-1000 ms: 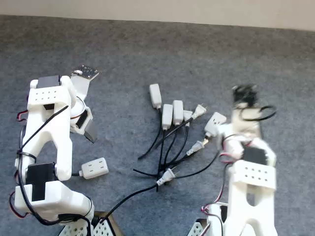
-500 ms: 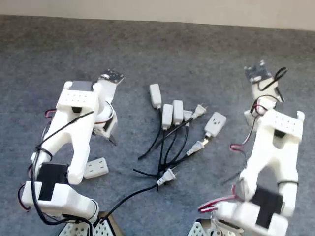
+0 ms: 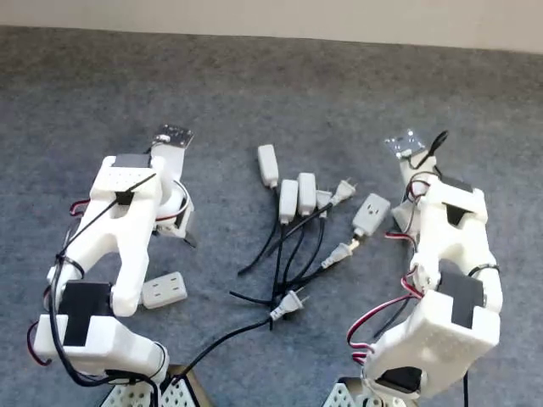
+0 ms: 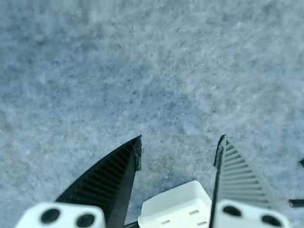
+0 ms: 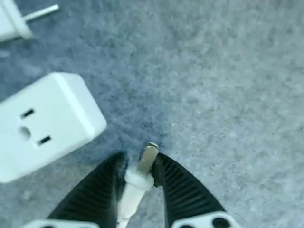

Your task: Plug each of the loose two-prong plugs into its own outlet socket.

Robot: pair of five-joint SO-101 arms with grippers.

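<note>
Over carpet | left hand released | right hand grasping plug beside socket

I see a white plug, black cords, a white socket block, a speckled grey carpet, and a black ribbed left hand.

The left arm and right arm are white moulded shells with black motor blocks. Behind the grippers loop black cables and red ones (plainest on the right arm). The left gripper and right gripper carry black wedge fingers, with white hole-dotted mounts behind them.
</note>
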